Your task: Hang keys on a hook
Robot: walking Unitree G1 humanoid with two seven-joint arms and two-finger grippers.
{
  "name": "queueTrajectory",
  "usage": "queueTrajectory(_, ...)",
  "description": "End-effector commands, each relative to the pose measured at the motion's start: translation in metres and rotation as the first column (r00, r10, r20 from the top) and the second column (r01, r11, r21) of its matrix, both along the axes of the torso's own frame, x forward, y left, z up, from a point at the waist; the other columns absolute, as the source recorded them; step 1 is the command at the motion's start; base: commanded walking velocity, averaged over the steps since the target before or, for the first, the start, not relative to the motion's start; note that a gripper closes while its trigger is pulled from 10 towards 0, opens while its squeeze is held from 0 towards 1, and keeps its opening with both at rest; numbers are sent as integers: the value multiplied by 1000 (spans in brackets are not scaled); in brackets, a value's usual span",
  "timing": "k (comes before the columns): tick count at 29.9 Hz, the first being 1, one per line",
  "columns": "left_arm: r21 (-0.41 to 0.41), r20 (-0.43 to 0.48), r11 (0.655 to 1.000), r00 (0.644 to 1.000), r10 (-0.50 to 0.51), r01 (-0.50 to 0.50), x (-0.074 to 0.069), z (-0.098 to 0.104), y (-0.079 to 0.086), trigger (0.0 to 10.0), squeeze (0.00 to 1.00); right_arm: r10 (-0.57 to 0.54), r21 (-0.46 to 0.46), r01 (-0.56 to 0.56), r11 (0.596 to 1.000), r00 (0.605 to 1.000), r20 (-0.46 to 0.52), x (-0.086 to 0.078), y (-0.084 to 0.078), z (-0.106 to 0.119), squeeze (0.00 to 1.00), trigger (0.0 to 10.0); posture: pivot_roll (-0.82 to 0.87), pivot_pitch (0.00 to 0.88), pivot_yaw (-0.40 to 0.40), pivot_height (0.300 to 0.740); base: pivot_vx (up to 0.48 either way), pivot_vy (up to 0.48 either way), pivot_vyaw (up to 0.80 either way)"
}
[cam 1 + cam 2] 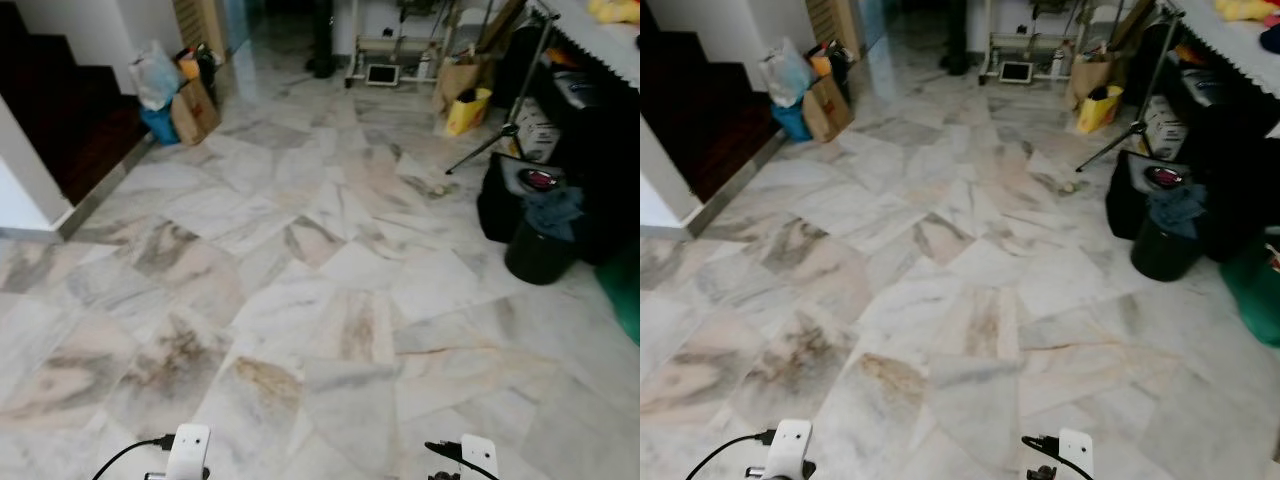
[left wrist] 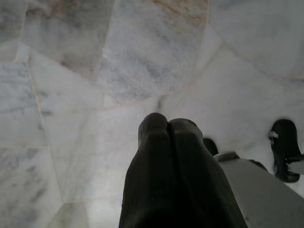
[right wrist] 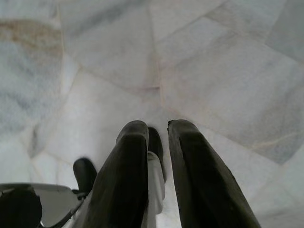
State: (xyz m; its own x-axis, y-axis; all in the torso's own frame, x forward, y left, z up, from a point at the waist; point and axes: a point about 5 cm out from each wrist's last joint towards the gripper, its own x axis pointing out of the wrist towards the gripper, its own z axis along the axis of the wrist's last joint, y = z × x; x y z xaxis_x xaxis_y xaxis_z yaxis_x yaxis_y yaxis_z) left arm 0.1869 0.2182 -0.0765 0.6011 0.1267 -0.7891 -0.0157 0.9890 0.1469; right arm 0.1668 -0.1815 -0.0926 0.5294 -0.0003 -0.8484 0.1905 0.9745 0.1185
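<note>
I stand on a marble floor (image 1: 330, 300) with both arms hanging low. The white wrist tops of my left arm (image 1: 188, 452) and right arm (image 1: 478, 455) poke in at the bottom of the eye views. In the left wrist view my left gripper (image 2: 167, 124) points down at the tiles, its two black fingers pressed together with nothing between them. In the right wrist view my right gripper (image 3: 156, 128) also hangs over the floor. A narrow gap separates its fingers, and they hold nothing.
A dark staircase (image 1: 70, 120) rises at the left, with bags and a cardboard box (image 1: 190, 105) beside it. At the right stand a black bucket with cloth (image 1: 540, 245), a tripod (image 1: 500, 130), a yellow bag (image 1: 468, 110) and a cloth-covered table (image 1: 600, 35).
</note>
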Motion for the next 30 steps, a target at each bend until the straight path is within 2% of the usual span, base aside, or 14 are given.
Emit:
queueTrajectory(1, -7, -22, 1000, 1000, 7, -7, -5, -3, -2, 10000, 0, -4, -13, 3, 1000, 1000, -7, -2, -4, 0, 0, 10000, 0, 0, 30, 740, 0, 0, -763)
queueTrajectory(4, 20, -13, 1000, 1000, -12, 13, -4, -2, -1, 10000, 0, -2, -12, 2, 1000, 1000, -6, -2, -3, 0, 0, 10000, 0, 0, 30, 740, 0, 0, -763)
queueTrajectory(10, 13, -14, 1000, 1000, -1, 1, -4, -3, -2, 10000, 0, -4, -17, 4, 1000, 1000, -6, -3, -6, -1, 0, 10000, 1, 0, 29, 740, 0, -480, -766)
queueTrajectory(17, 16, -19, 1000, 1000, -10, 10, -5, -3, -4, 10000, 0, -6, -17, 6, 1000, 1000, 0, -1, -5, 0, 0, 10000, -4, 0, 29, 740, 0, 0, -764)
queueTrajectory(19, 11, -17, 1000, 1000, -7, 7, -4, -3, -4, 10000, 0, -4, -10, 4, 1000, 1000, 3, 1, 3, 0, 0, 10000, -5, 0, 26, 740, 0, 0, -763)
queueTrajectory(24, 5, -11, 1000, 1000, 7, -7, -4, -3, -4, 10000, 0, 3, -7, -3, 1000, 1000, 3, 1, 7, 0, 0, 10000, -4, 0, 22, 740, 0, 0, -764)
queueTrajectory(26, 2, -10, 1000, 1000, 11, -11, -4, -3, -4, 10000, 0, 3, -8, -3, 1000, 1000, 2, 0, 6, 0, 0, 10000, -6, 0, 21, 740, 0, 0, -769)
queueTrajectory(30, -4, -8, 1000, 1000, 16, -16, -4, -3, -5, 10000, 0, -9, -27, 9, 1000, 1000, 2, -5, -14, 0, 0, 10000, -12, 0, 20, 740, 0, 0, -767)
